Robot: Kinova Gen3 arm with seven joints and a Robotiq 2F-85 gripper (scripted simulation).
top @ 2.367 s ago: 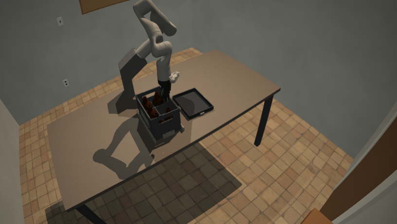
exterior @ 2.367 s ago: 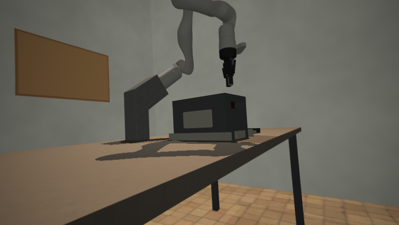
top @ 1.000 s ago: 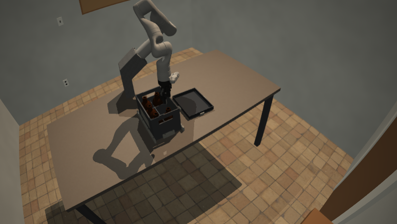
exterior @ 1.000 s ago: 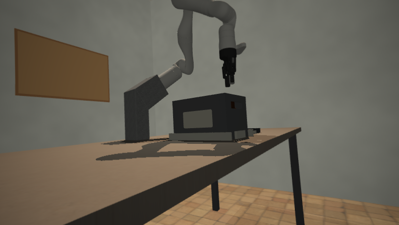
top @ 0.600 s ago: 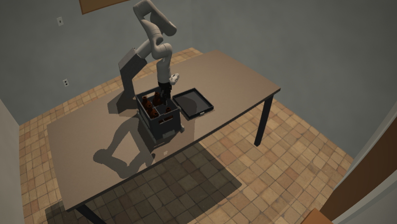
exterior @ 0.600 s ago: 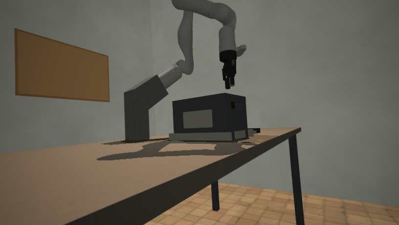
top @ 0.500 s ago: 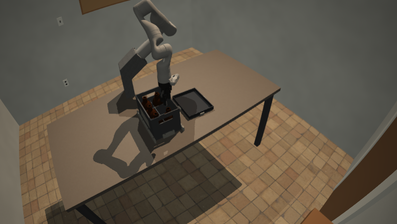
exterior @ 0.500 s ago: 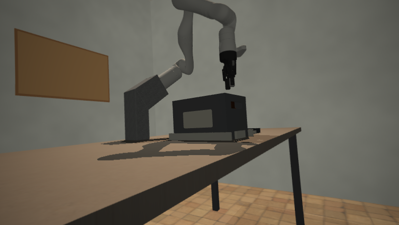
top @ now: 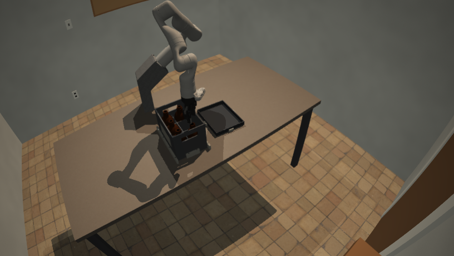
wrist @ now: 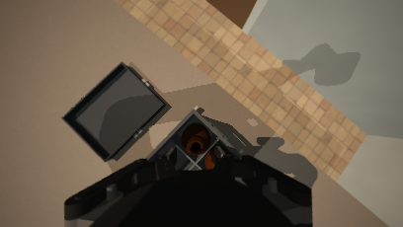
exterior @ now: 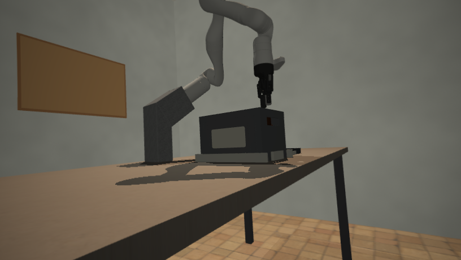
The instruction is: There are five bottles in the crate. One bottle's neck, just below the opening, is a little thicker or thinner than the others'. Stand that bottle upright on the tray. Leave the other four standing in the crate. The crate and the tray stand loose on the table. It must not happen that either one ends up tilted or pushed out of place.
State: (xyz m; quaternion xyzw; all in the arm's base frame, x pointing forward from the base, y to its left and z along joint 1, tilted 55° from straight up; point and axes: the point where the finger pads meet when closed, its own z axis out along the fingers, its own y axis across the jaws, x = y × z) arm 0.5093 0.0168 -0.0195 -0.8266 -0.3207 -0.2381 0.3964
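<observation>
Fingers (top: pixel 190 119) (exterior: pixel 265 105) spread, the arm (top: pixel 187 84) (exterior: pixel 262 50) points down over the crate (top: pixel 190 143) (exterior: pixel 232 137) (wrist: pixel 170 135).

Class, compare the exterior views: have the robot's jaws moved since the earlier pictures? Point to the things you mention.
Yes, downward: judged against the crate (top: pixel 192 142) (exterior: pixel 230 117) (wrist: pixel 217 131), the jaws are now nearer its top edge.
</observation>
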